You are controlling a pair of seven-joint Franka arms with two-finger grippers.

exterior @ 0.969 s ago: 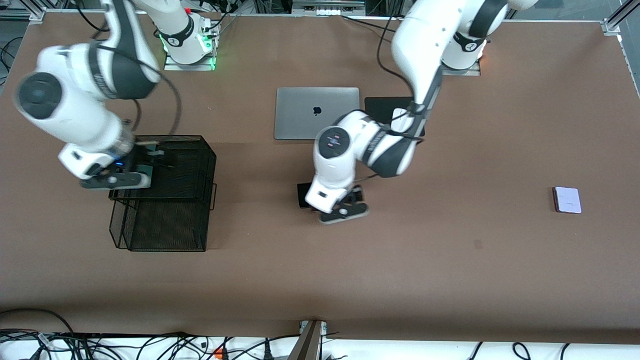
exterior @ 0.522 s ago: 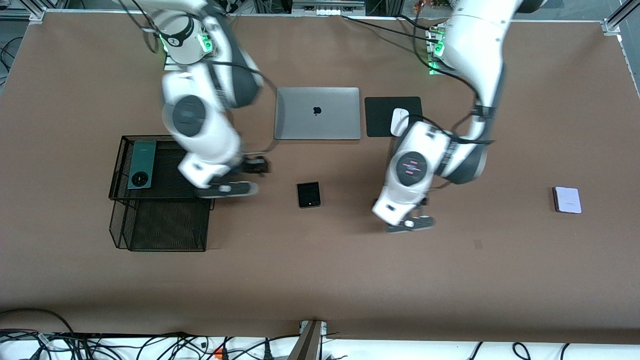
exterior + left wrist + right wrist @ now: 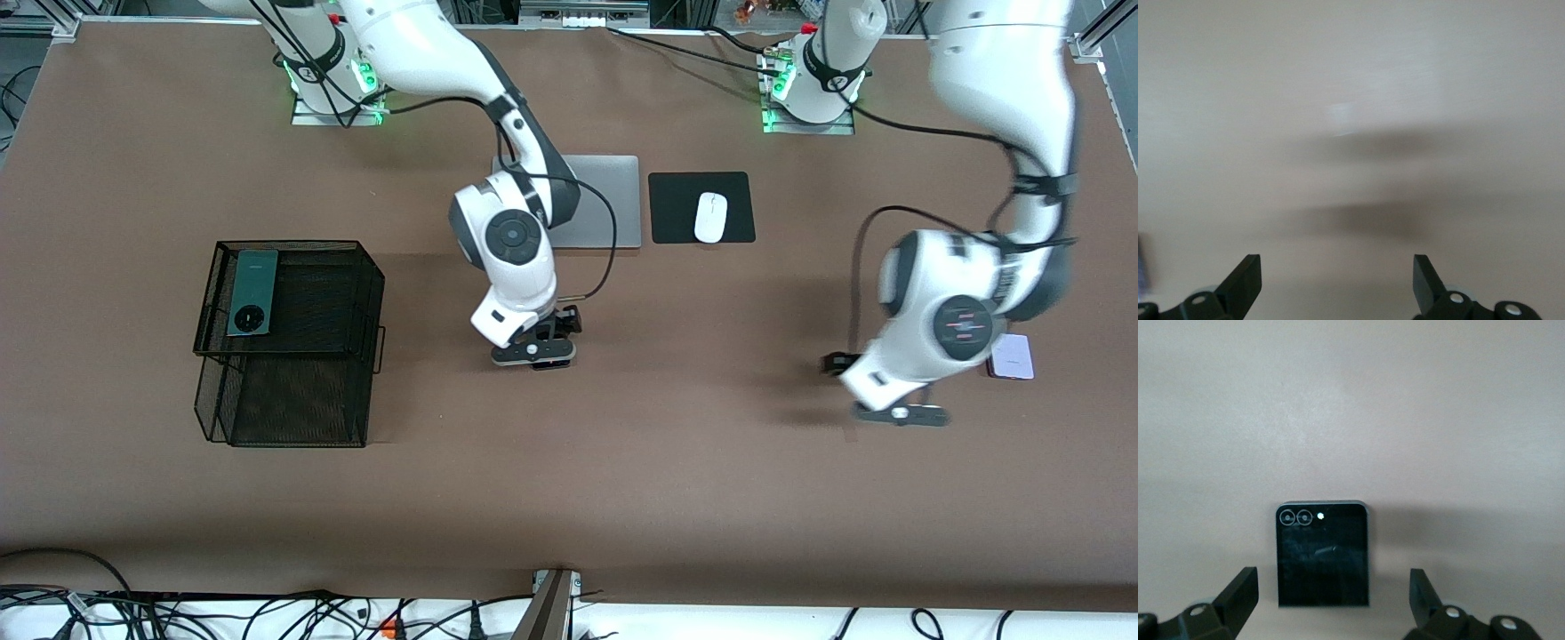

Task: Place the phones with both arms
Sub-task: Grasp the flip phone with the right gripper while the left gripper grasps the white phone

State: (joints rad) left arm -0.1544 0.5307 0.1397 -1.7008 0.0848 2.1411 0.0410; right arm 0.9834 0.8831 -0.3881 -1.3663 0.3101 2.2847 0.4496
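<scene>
A small squarish black phone (image 3: pixel 1323 553) lies flat on the brown table. My right gripper (image 3: pixel 1331 593) hangs open just above it, one finger on either side. In the front view that gripper (image 3: pixel 536 350) covers the phone at mid-table. A long dark-green phone (image 3: pixel 249 292) rests on top of the black mesh rack (image 3: pixel 293 391). A pale lilac phone (image 3: pixel 1013 357) lies toward the left arm's end of the table. My left gripper (image 3: pixel 893 413) is open over bare table beside it. The left wrist view shows only blurred tabletop between that gripper's (image 3: pixel 1337 280) fingers.
A silver laptop (image 3: pixel 609 200) lies closed near the robots' bases, partly covered by the right arm. Beside it a white mouse (image 3: pixel 710 217) sits on a black mat (image 3: pixel 676 209). Cables run along the table's front edge.
The right arm swung from the mesh rack to over the black phone, leaving the green phone on the rack. The left arm left the black phone and moved toward the lilac phone.
</scene>
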